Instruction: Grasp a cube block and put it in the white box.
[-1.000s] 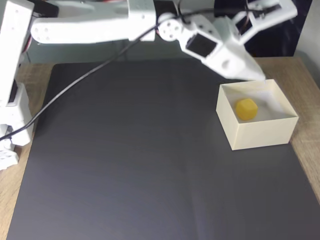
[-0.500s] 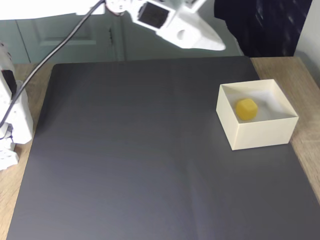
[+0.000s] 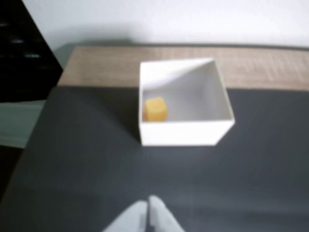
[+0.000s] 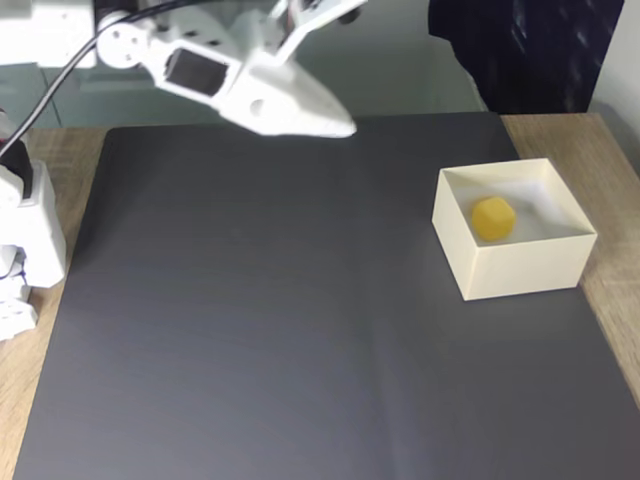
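Observation:
The yellow cube block (image 4: 493, 217) lies inside the white box (image 4: 520, 268), which sits at the right edge of the dark mat. In the wrist view the cube block (image 3: 155, 109) rests against the left wall of the white box (image 3: 183, 133). My white gripper (image 4: 340, 126) hangs above the mat's far middle, well left of the box, with its fingers together and nothing held. Its fingertips (image 3: 149, 205) meet at the bottom edge of the wrist view, so my gripper (image 3: 148, 204) is shut.
A dark mat (image 4: 280, 320) covers most of the wooden table (image 4: 610, 140). The arm's white base (image 4: 25, 230) stands at the left edge. A dark object (image 4: 520, 50) sits behind the table at the back right.
The arm has swung left, away from the box, from above the box's far wall to over the mat's far middle. The cube block stays in the box.

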Controlling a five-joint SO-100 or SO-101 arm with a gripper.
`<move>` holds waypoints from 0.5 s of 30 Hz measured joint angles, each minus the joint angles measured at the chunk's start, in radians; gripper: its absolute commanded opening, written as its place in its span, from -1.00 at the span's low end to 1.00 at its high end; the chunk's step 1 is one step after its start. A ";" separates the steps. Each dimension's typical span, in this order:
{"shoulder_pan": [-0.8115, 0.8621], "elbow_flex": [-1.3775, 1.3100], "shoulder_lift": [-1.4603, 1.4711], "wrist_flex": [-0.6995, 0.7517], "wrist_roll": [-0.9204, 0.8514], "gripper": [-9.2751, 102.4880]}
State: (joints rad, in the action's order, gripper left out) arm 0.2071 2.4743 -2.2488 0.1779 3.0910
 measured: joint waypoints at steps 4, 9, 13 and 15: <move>0.003 0.127 -0.126 0.037 0.000 -0.84; 0.011 0.222 -0.253 0.097 0.000 -0.84; 0.023 0.291 -0.347 0.138 0.000 -0.84; 0.026 0.324 -0.399 0.166 0.000 -0.84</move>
State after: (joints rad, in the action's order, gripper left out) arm 0.2332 2.7980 -2.6477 0.3436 3.0910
